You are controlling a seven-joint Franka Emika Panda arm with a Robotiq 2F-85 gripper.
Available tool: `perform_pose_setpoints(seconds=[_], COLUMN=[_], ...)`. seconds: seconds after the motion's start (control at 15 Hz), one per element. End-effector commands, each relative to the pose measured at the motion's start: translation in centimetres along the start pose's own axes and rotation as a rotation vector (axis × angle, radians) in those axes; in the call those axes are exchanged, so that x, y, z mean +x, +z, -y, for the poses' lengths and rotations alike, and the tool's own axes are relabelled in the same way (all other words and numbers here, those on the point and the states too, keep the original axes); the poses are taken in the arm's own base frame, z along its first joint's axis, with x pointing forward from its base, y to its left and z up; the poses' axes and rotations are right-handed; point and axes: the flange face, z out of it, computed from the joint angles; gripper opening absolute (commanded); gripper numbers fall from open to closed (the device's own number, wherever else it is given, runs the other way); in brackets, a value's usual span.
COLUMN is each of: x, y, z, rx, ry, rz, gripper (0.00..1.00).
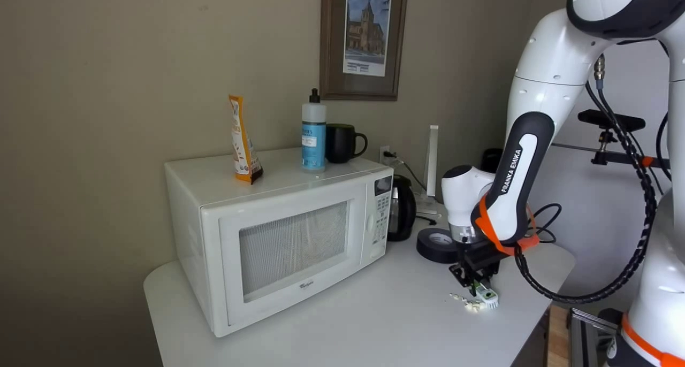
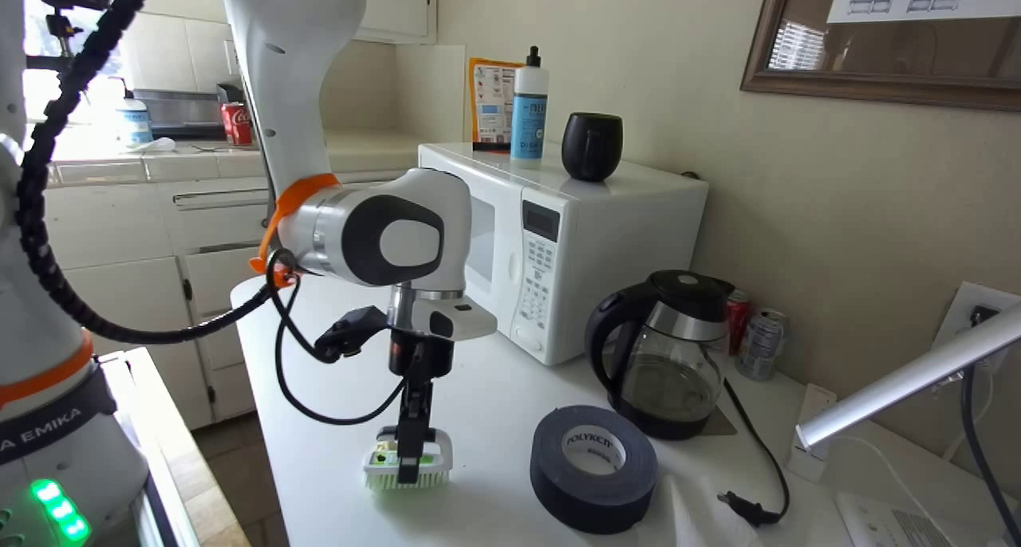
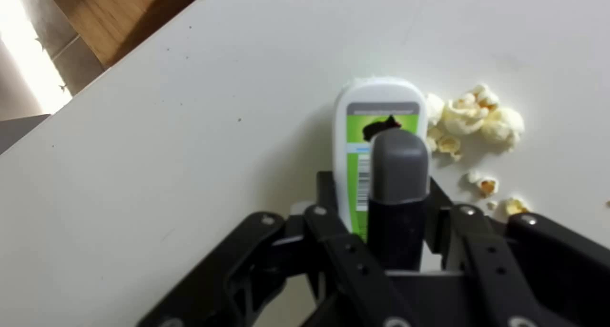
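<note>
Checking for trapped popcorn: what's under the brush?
Under the brush, bristles face down toward the table. Popcorn shows close along one side. Directly beneath, the brush itself covers the table, so I can't tell whether any pieces are there.

In the wrist view, free tabletop (image 3: 205, 174) is found at nine o'clock from the brush (image 3: 357, 148) — three is obstructed by popcorn (image 3: 463, 119). In an exterior view, three is bounded by a tape roll (image 2: 590, 491).

The arm (image 1: 546, 83) arches over and down — wrist (image 2: 435, 232) low, gripper (image 3: 381, 189) pointing downward, its 2 fingers (image 3: 327, 189) clamped.
</note>
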Motion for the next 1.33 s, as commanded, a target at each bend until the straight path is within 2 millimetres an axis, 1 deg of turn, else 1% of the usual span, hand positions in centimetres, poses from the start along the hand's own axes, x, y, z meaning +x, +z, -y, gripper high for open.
perform_pose_setpoints(seconds=[0.0, 0.13, 0.2, 0.33, 0.53, 0.73, 1.13, 1.2, 1.27], x=[-0.1, -0.2, -0.2, -0.4, -0.8, -0.9, -0.2, -0.2, -0.2], y=[-0.2, -0.4, -0.4, -0.2, -0.2, -0.7, -2.0, -2.1, -2.1], z=[0.5, 1.0, 1.0, 1.2, 2.4, 3.6, 5.9, 6.2, 6.1], rx=[-0.001, 0.000, 0.000, 0.008, 0.029, 0.039, 0.056, 0.042, 0.018], ry=[-0.017, -0.033, -0.034, 0.021, 0.061, 0.075, 0.104, 0.108, 0.111], rz=[-0.006, -0.011, -0.012, -0.002, 0.004, -0.007, -0.029, -0.022, -0.019], gripper=[0.43, 0.43, 0.18, 0.18, 0.18, 0.18, 0.18, 0.18, 0.18])
